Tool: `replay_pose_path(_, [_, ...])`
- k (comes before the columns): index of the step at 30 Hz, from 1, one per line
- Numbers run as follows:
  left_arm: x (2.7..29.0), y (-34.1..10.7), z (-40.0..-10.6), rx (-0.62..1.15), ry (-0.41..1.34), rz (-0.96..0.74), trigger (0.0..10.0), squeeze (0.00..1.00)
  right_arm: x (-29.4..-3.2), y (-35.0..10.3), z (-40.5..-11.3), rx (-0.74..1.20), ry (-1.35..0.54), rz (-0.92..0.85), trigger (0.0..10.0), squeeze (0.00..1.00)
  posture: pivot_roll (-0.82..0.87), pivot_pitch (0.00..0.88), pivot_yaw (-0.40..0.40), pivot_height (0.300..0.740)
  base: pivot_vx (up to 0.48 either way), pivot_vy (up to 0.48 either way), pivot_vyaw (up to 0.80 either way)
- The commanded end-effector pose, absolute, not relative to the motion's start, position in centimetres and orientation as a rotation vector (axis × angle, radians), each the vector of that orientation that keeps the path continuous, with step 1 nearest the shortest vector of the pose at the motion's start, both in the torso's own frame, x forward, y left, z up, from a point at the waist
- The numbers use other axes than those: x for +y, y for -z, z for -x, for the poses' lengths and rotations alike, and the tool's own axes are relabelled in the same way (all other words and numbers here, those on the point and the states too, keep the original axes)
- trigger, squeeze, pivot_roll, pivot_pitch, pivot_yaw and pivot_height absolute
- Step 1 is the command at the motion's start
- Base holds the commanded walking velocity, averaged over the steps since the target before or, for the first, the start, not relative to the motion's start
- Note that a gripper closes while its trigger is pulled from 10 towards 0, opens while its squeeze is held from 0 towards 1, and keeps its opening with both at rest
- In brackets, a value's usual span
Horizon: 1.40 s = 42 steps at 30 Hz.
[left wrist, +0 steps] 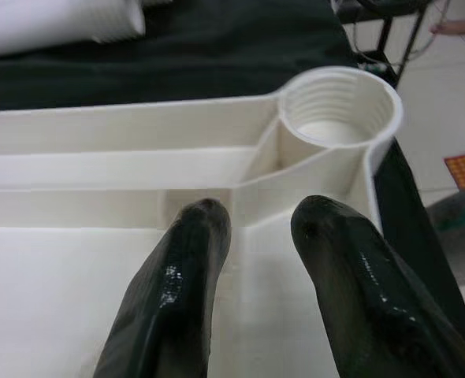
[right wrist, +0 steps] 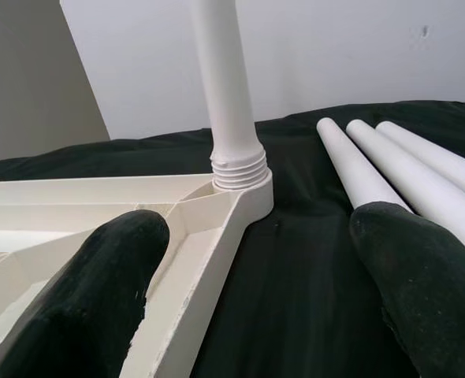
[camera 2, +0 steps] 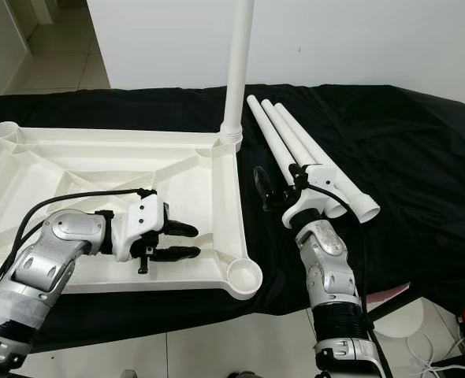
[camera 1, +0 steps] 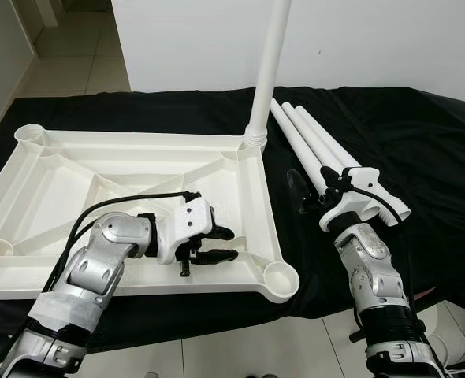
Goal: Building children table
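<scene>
Tabletop — white moulded plastic, laid upside down on a black cloth, ribbed underside up, a threaded socket at each corner. It is judged light but broad and stiff; a hold is best taken on a rim wall or rib, the flat panels being smooth and likely slippery.

Fitted leg — a white tube seated upright in the far right corner socket, its thread partly exposed in the right wrist view, so full seating cannot be confirmed.

Loose legs — three white tubes laid side by side on the cloth just beside the tabletop's right edge. Judged light, rigid and prone to rolling; they are best taken mid-shaft.

Near right socket — threaded, not yet fitted.

Right gripper — fingers spread wide, nothing held, set over the near ends of the loose legs.

Left gripper — fingers narrowly parted, nothing held, inside the tabletop, pointed at the near right socket.
</scene>
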<state>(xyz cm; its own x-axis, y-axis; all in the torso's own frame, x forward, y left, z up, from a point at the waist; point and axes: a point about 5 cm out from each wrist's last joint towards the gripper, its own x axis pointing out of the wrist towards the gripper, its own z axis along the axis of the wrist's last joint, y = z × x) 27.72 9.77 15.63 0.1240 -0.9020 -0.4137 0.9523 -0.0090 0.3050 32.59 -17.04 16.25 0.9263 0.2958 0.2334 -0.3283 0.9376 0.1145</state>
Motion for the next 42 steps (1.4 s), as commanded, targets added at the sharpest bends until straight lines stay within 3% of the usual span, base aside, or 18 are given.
replay_pose_path(1, [9.2,-15.2,-28.6,0.052,1.245,-0.620,10.0,0.00,-16.9,-16.2,-32.7,-0.222,-0.329,-0.162,10.0,0.00,0.06,0.065,-0.050,0.740,0.000,0.000,0.00])
replay_pose_path(10, [7.7,-15.2,-31.0,-0.014,0.963,-0.685,10.0,0.00,-16.5,-16.0,-32.5,-0.226,-0.315,-0.180,10.0,0.00,0.04,0.072,-0.044,0.740,0.000,0.000,0.00])
replay_pose_path(27, [5.6,-14.9,-33.9,-0.031,0.706,-0.647,10.0,0.00,-17.2,-16.3,-32.6,-0.226,-0.247,-0.194,10.0,0.00,0.01,0.083,-0.047,0.740,0.000,0.000,0.00])
replay_pose_path(34, [7.1,-16.8,-34.6,-0.097,0.621,-0.590,10.0,0.00,-18.2,-15.7,-33.3,-0.179,-0.162,-0.089,10.0,0.00,0.01,0.065,-0.042,0.740,0.000,0.000,0.00])
replay_pose_path(40, [8.8,-19.7,-35.0,-0.158,0.639,-0.392,10.0,0.00,-19.0,-16.0,-33.8,-0.203,-0.102,-0.087,10.0,0.00,0.03,0.050,-0.047,0.740,0.000,0.000,0.00])
replay_pose_path(41, [9.4,-20.3,-35.3,-0.158,0.629,-0.301,10.0,0.00,-19.4,-16.2,-34.0,-0.209,-0.081,-0.102,10.0,1.00,0.03,0.044,-0.051,0.740,0.000,0.000,0.00])
replay_pose_path(42, [9.4,-20.3,-35.3,-0.158,0.629,-0.301,10.0,0.00,-19.4,-16.2,-34.0,-0.209,-0.081,-0.102,10.0,1.00,0.03,0.044,-0.051,0.740,0.000,0.000,0.00])
